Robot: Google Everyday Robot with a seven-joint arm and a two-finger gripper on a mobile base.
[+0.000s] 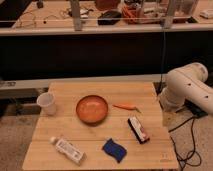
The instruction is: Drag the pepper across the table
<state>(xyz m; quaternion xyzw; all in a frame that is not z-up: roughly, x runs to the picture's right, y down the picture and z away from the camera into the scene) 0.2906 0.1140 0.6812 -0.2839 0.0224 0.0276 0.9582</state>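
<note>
The pepper (126, 106) is a thin orange chili lying flat on the wooden table (102, 89), just right of the orange bowl (92, 109). A white arm segment (187, 87) shows, at the right edge of the view beside the table's right side. The gripper itself hangs open at the arm's lower end, not near or touching the pepper.
A white cup (46, 103) stands at the table's left edge. A white bottle (69, 149) lies at the front left and a blue sponge (114, 149) at the front middle. A black, white and red block (138, 129) lies in front of the pepper. Cables (187, 150) run on the floor at right.
</note>
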